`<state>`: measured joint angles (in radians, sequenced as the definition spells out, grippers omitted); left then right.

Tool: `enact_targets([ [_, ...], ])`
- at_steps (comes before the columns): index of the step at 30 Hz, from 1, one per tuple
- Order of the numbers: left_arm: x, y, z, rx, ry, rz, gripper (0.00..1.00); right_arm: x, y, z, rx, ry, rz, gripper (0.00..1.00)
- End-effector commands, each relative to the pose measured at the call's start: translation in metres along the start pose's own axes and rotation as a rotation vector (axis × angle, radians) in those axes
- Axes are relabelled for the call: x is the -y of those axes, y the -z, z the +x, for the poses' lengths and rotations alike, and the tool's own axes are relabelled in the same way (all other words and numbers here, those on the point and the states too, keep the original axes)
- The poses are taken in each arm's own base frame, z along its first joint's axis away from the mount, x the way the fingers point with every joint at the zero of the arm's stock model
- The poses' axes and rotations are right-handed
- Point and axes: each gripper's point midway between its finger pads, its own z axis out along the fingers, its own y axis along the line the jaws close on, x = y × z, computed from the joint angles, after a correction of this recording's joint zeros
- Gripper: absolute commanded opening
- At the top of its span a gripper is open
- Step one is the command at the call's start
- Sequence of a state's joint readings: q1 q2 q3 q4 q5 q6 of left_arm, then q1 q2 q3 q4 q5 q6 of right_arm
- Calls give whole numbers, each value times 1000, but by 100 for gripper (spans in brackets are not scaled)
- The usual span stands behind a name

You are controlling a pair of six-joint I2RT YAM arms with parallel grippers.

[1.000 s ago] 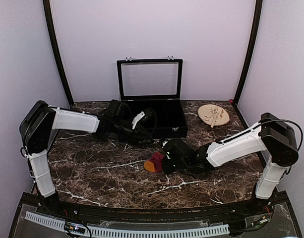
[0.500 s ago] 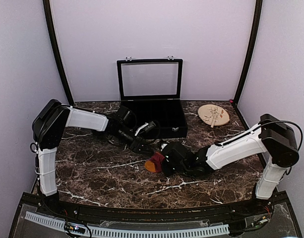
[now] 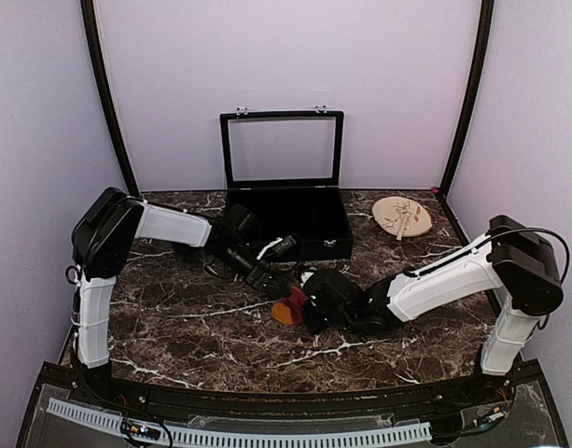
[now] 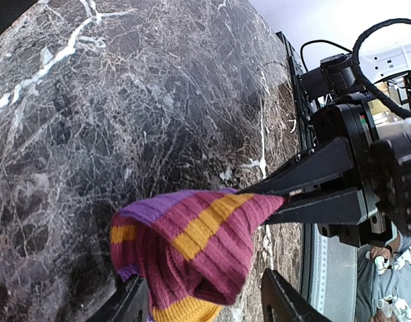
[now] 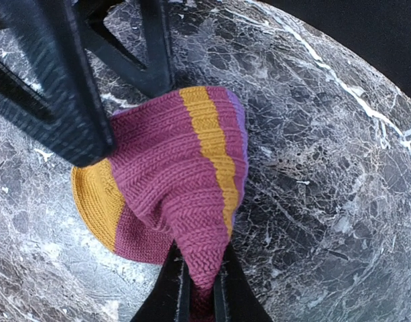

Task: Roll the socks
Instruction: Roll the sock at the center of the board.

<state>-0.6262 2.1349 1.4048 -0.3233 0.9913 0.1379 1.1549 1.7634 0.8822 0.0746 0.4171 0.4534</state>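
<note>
- Left arm (image 3: 169, 227): smooth white shells between bulky black joint housings.
- Right arm (image 3: 444, 275): the same white-and-black build, with a thin black cable (image 3: 551, 231) looping over its shoulder joint.
- Fingers (image 5: 57, 87): black, flat, tapering bars with a rough, grainy surface.

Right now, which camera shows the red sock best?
The right wrist view. The sock fills the middle, so its stripes, knit and orange end are plain. The left wrist view is close too, but the bottom edge cuts the sock off. The top view shows only a small red and orange spot.
</note>
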Motion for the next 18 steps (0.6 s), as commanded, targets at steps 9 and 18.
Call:
enact_targets([
  [9,4,-1,-12,2,19,69,57,-14,6,-13,59,29,-25,0],
  [18,7,-3,-11,-4,24,113,46,-14,6,-17,71,34,-20,0],
])
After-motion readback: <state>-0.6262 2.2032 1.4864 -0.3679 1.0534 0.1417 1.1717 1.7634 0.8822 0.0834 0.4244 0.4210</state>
